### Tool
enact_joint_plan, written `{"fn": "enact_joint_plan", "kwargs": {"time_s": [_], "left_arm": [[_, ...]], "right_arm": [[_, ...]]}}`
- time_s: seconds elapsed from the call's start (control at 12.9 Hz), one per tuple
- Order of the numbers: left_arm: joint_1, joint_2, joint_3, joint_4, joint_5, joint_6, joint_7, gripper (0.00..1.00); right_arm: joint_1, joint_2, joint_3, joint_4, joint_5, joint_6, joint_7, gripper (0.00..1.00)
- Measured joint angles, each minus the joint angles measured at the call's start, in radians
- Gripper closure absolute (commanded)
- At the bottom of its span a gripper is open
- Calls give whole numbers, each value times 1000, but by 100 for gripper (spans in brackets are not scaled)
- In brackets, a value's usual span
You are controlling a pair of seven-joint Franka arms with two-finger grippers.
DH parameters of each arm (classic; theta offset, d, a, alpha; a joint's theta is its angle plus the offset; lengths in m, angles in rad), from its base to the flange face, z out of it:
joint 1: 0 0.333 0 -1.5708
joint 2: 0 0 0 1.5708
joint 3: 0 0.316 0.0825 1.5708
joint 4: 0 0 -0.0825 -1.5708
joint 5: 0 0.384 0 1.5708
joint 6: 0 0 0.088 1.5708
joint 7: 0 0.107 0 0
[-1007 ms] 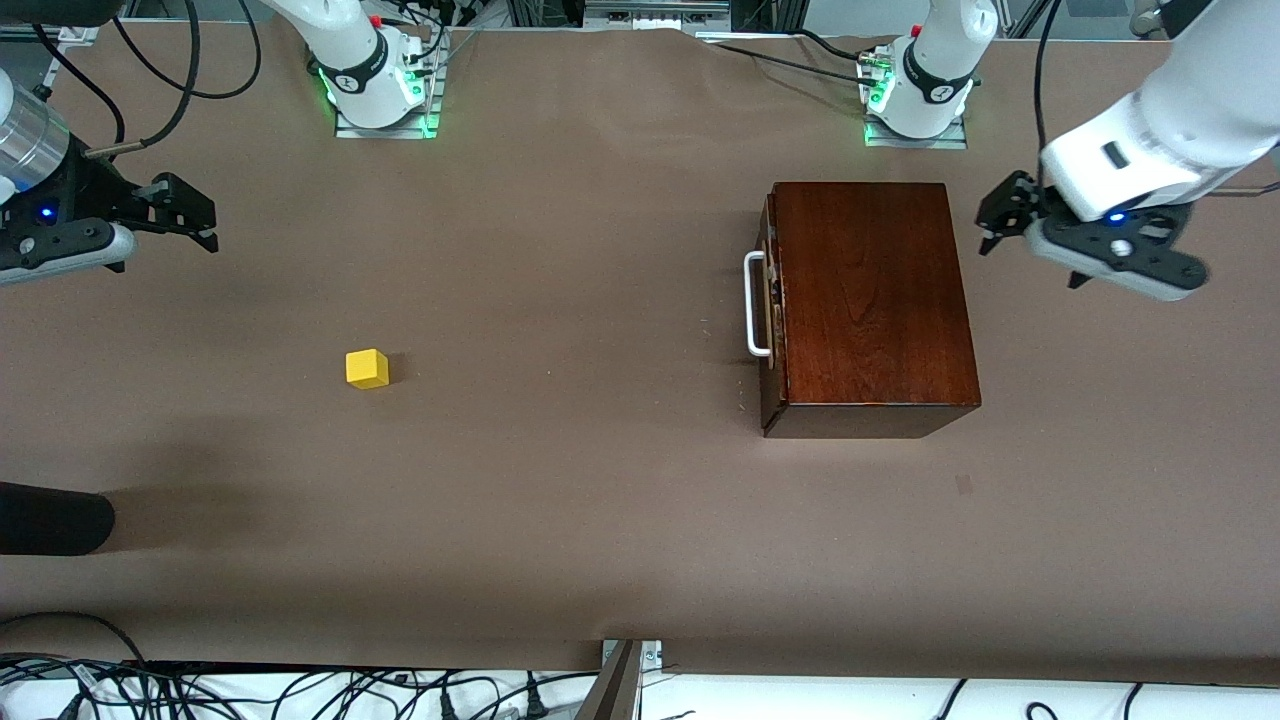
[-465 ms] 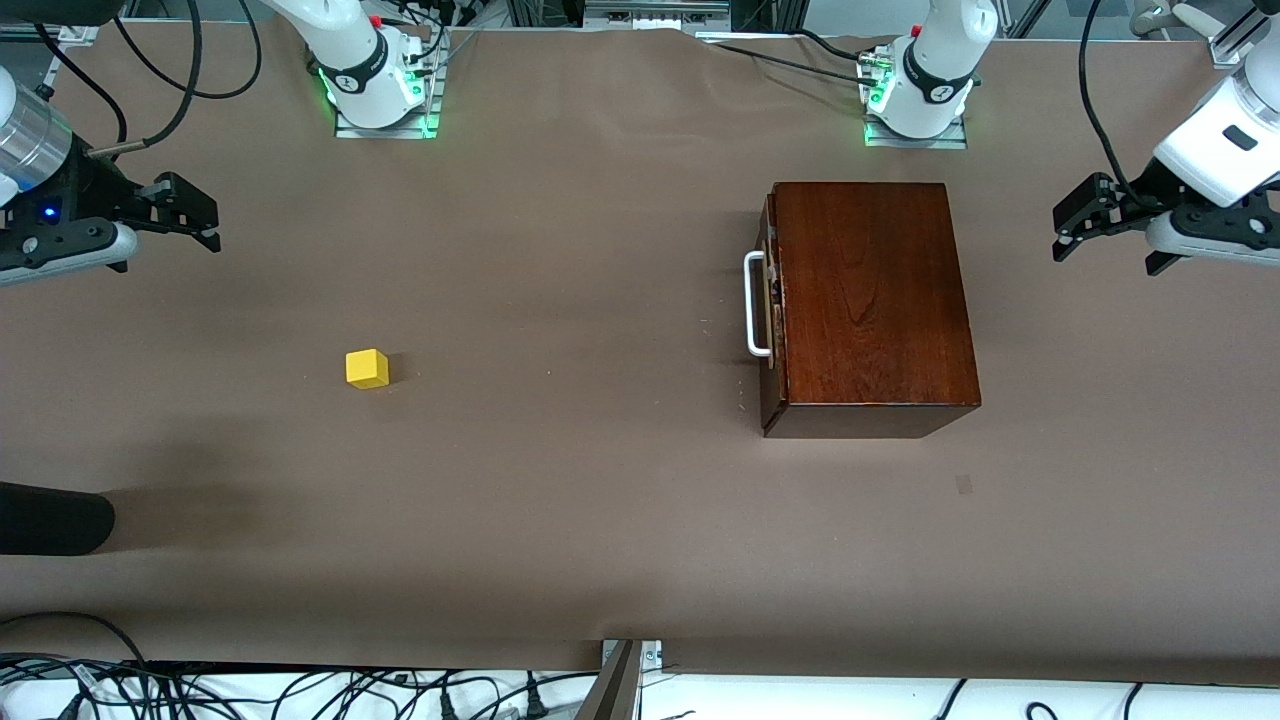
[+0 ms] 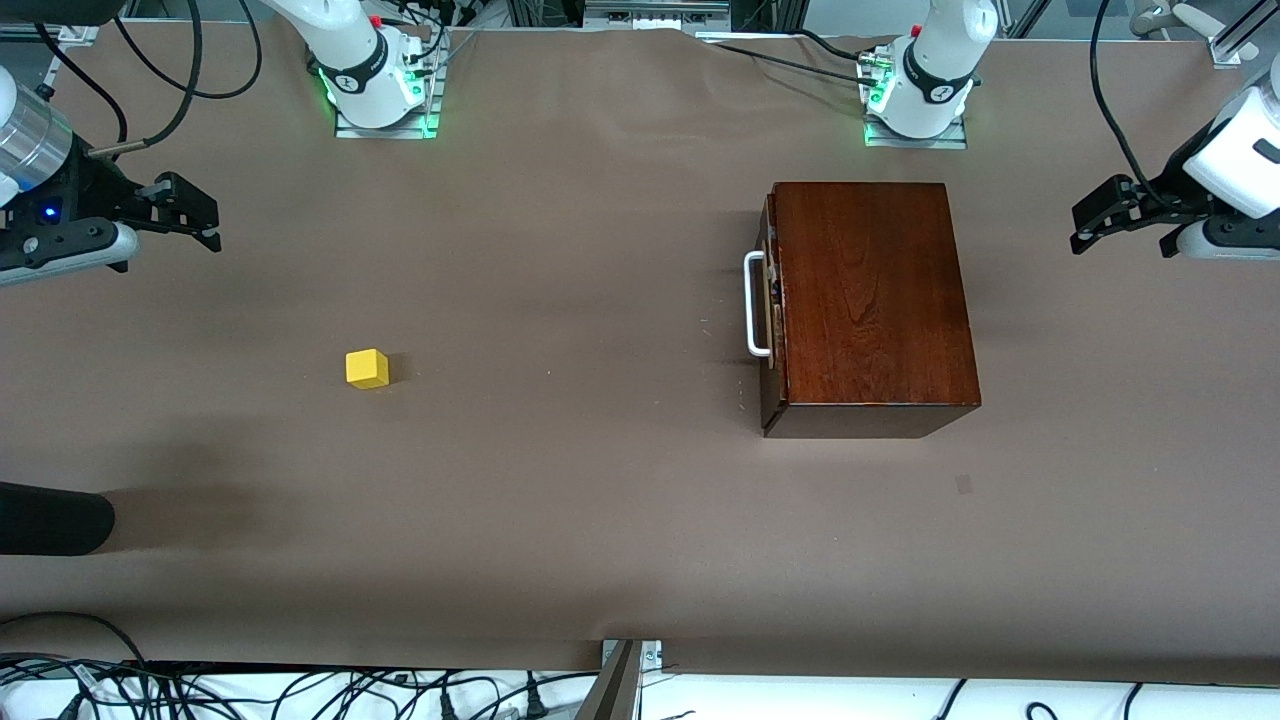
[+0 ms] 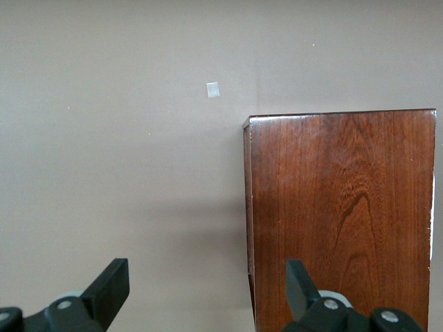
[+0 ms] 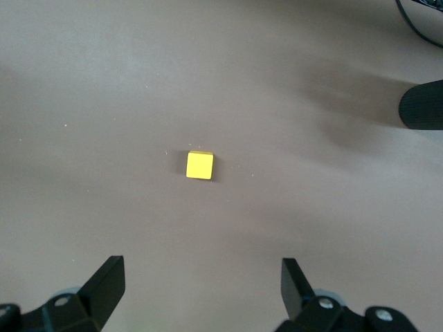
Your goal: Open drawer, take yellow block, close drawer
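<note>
- We see the drawer (image 3: 768, 305) shut flush in the mahogany box (image 3: 870, 300), white handle (image 3: 755, 305) facing the right arm's end of the table; its inside is hidden, so we can't tell the contents.
- Yellow block (image 3: 367, 368) sits alone on the bare table (image 3: 560, 500), well apart from the box, toward the right arm's end.
- Table is covered in brown paper; cables (image 3: 300, 690) run along the edge nearest the front camera, and a dark object (image 3: 50, 518) pokes in at the right arm's end.
- Left gripper (image 3: 1100, 215) hangs over the table at the left arm's end, beside the box, fingers spread wide, holding nothing.
- Right gripper (image 3: 195, 212) hangs over the table at the right arm's end, fingers wide apart, empty.
- Left wrist view shows a small pale square mark (image 4: 212, 90) near the box corner.
- Right wrist view shows the block's square top between the open fingers (image 5: 104, 283).
</note>
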Motion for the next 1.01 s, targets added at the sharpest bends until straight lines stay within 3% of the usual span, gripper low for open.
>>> {"fn": "enact_joint_plan", "kwargs": {"time_s": [1.01], "left_arm": [[-1,15,-7,-4,0,-4,-7,0]], "right_arm": [[0,0,0,0,0,-11,0,0]]}}
